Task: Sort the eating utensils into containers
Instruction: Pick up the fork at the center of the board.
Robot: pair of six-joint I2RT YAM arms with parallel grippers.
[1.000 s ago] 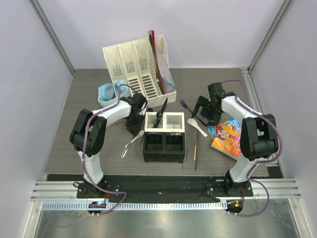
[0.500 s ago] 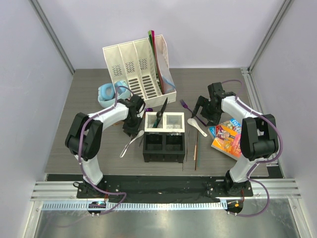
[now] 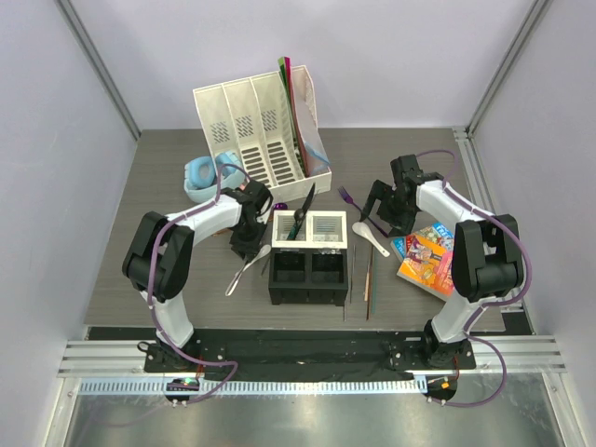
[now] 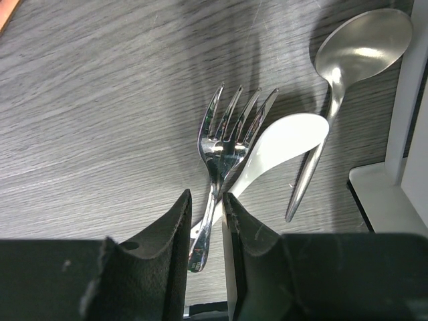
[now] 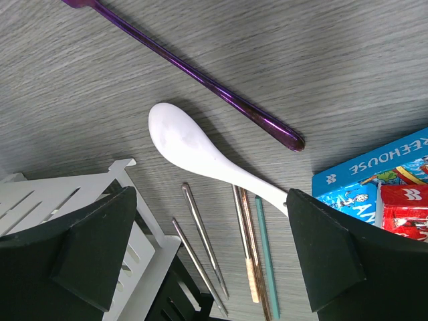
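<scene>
Left hand (image 4: 205, 199) mostly closed, straddling the handle of the metal fork (image 4: 224, 144) without visibly clamping it.

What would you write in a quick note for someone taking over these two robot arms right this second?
Left gripper: narrowed around the handle of the shiny metal fork, which lies on the table; a firm pinch can't be confirmed.
Right gripper: wide open, empty, above the white ceramic spoon.
Done: dark utensils stand in a white cell of the four-cell square caddy.
Left to do: the fork, a second white spoon and a metal spoon lie left of the caddy; a long purple utensil, the white ceramic spoon and thin chopsticks lie to its right.
</scene>
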